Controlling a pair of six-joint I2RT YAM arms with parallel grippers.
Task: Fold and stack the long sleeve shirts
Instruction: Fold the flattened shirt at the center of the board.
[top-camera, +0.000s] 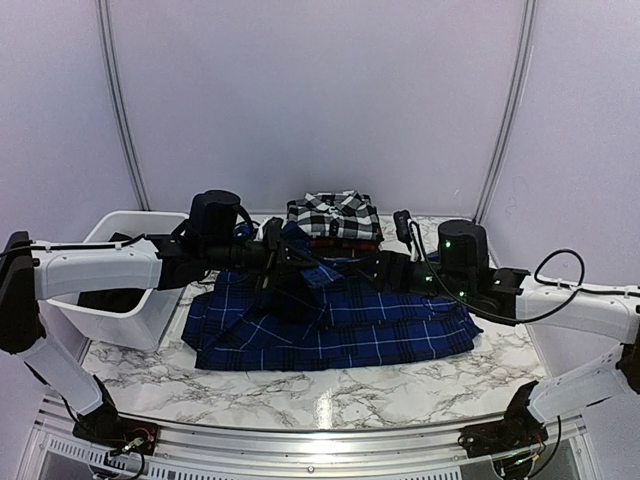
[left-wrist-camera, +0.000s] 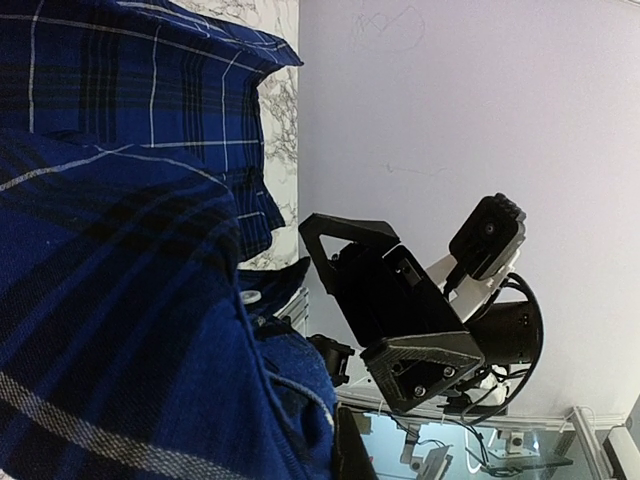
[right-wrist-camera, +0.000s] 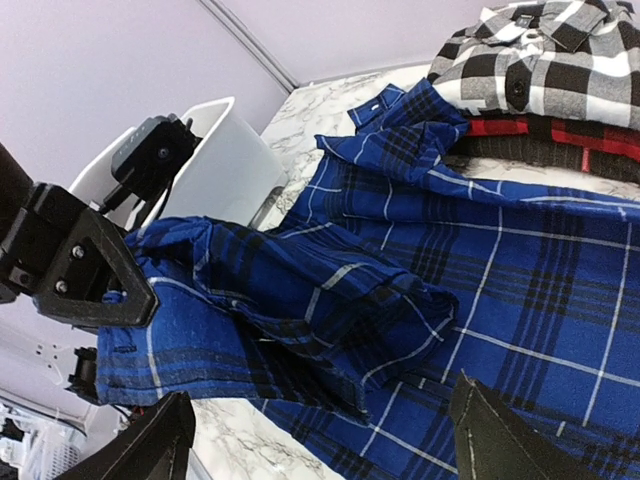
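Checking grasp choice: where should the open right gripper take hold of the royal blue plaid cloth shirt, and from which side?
Probably the raised bunched fold of the blue shirt, hanging from the shut left gripper. It stands off the table, so the right gripper can pinch it from the right.

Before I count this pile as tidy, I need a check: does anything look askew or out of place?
The blue shirt is the odd one: it lies crooked and bunched, one part hanging from the shut left gripper. The black-and-white shirt sits neatly folded on the red-and-black shirt.
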